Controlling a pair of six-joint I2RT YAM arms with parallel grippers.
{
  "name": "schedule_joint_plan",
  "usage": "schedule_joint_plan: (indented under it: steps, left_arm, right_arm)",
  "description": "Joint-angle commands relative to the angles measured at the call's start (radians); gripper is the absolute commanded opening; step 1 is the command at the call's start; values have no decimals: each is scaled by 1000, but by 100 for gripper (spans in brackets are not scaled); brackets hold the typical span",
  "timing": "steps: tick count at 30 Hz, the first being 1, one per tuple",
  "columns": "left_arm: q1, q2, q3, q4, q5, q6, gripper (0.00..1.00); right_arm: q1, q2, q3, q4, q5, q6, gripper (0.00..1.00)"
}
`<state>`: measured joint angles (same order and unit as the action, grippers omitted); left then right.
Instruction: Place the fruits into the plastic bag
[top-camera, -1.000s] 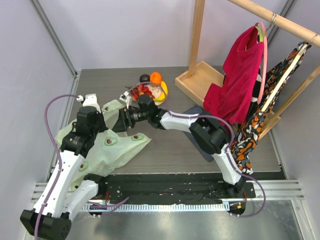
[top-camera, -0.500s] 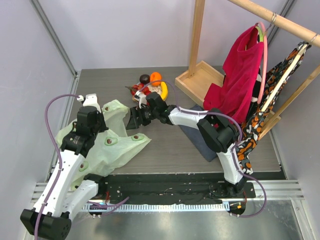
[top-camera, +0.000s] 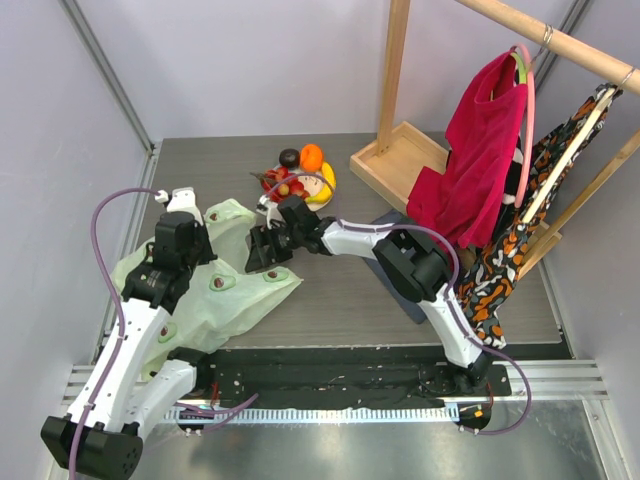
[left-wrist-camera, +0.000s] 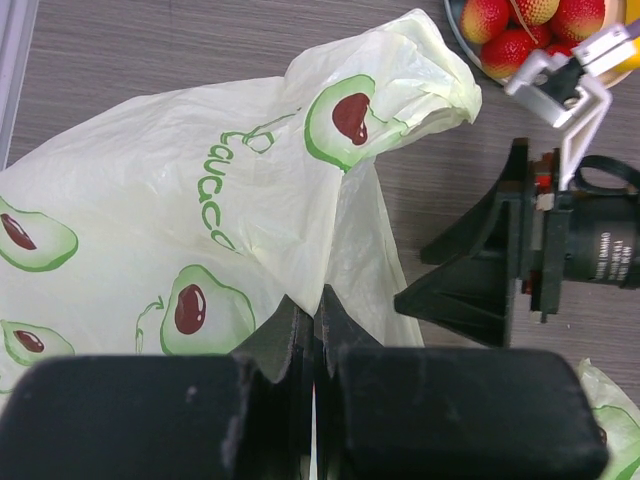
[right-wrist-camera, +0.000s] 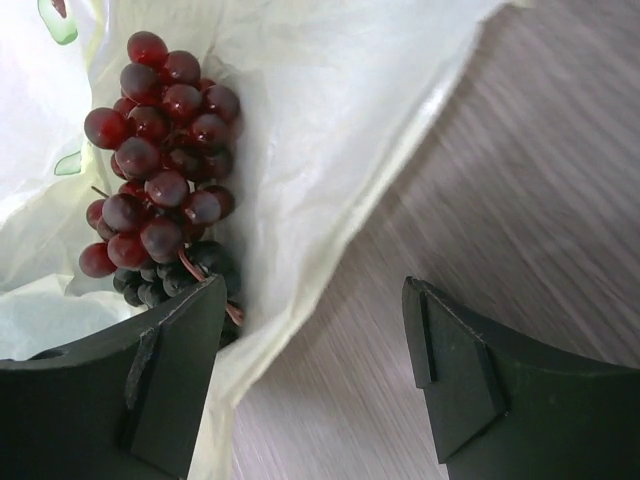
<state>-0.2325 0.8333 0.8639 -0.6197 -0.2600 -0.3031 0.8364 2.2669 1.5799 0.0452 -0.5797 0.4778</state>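
Note:
The pale green plastic bag (top-camera: 215, 292) with avocado prints lies on the table's left; it also shows in the left wrist view (left-wrist-camera: 200, 190). My left gripper (left-wrist-camera: 315, 312) is shut on a fold of the bag. My right gripper (right-wrist-camera: 315, 345) is open and empty, low over the bag's edge; it also shows in the top view (top-camera: 262, 250). The dark purple-red grape bunch (right-wrist-camera: 160, 185) lies on the bag's plastic, just beyond the right gripper's left finger (right-wrist-camera: 170, 380). Strawberries (top-camera: 288, 185), an orange (top-camera: 312, 156), a dark round fruit (top-camera: 289, 157) and a yellow banana (top-camera: 326, 180) sit together at the back.
A wooden rack with a base tray (top-camera: 400, 160) stands at the back right, hung with a red cloth (top-camera: 475, 160) and a patterned cloth (top-camera: 520, 240). A dark cloth (top-camera: 400, 275) lies under the right arm. Walls close in on the left and back.
My right gripper has shifted a little right and then down towards the bag's near edge. The left arm and the bag have not moved.

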Motion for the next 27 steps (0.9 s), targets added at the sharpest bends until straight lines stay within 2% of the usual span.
schedule_joint_plan:
  steps: [1,7,10,13,14,16,17,20,23,27]
  left_arm:
    - [-1,-2,7,17,15,2,0]
    - [1,-7,6,17,16,2,0]
    - [-1,-8,6,17,21,2,0]
    - [1,-8,6,20,27,2,0]
    - [-1,-8,6,20,28,2,0]
    - [-1,-10,6,21,31,2,0]
    - [-1,-11,6,21,33,2,0]
    - [-1,-16,3,26,44,1,0]
    - [1,-20,7,40,53,-20,0]
    - [1,-28,21,72,91,-83,0]
  right_arm:
    - [38,45,87,-31,-8,12,79]
    - [72,86,149,-87,10,1,76]
    - [76,100,170,-117,32,-2,68]
    - [81,108,189,-122,46,1,47]
    - [82,114,192,-120,46,5,30]
    - [82,111,186,-99,41,16,15]
    - [81,91,177,-84,44,19,2]
    - [73,28,126,-51,58,22,1]
    - [46,-102,51,4,86,19,1]
    - [14,-307,15,-5,136,-27,1]
